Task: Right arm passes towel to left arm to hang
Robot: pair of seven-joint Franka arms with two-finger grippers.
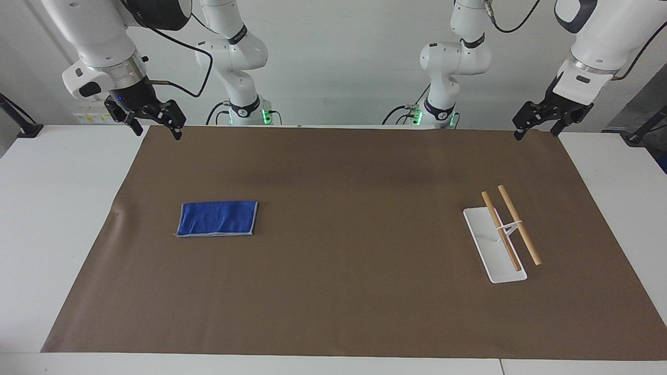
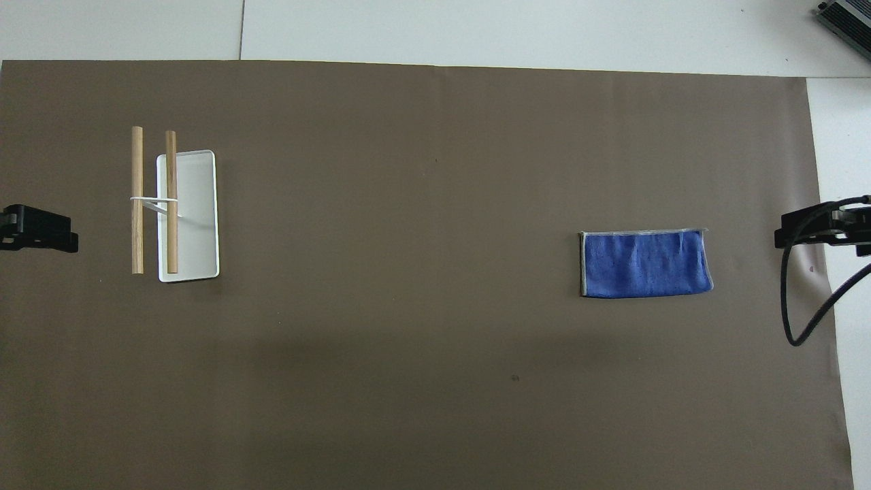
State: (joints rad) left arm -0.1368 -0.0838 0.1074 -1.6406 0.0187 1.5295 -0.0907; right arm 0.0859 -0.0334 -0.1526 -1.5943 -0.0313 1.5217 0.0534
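The royal-blue towel (image 1: 218, 219) lies flat on the brown mat, toward the right arm's end of the table; it also shows in the overhead view (image 2: 645, 264). My right gripper (image 1: 159, 133), with a blue light on its mount, is open and empty in the air over the mat's corner by its base, well apart from the towel. Only its tip shows in the overhead view (image 2: 793, 230). My left gripper (image 1: 536, 134) is open and empty, and waits over the mat's other near corner; its tip shows in the overhead view (image 2: 41, 231).
A small rack stands toward the left arm's end: a white base tray (image 1: 487, 250) with two wooden rods (image 1: 518, 224) held above it, also in the overhead view (image 2: 137, 197). The brown mat (image 1: 338, 208) covers most of the white table.
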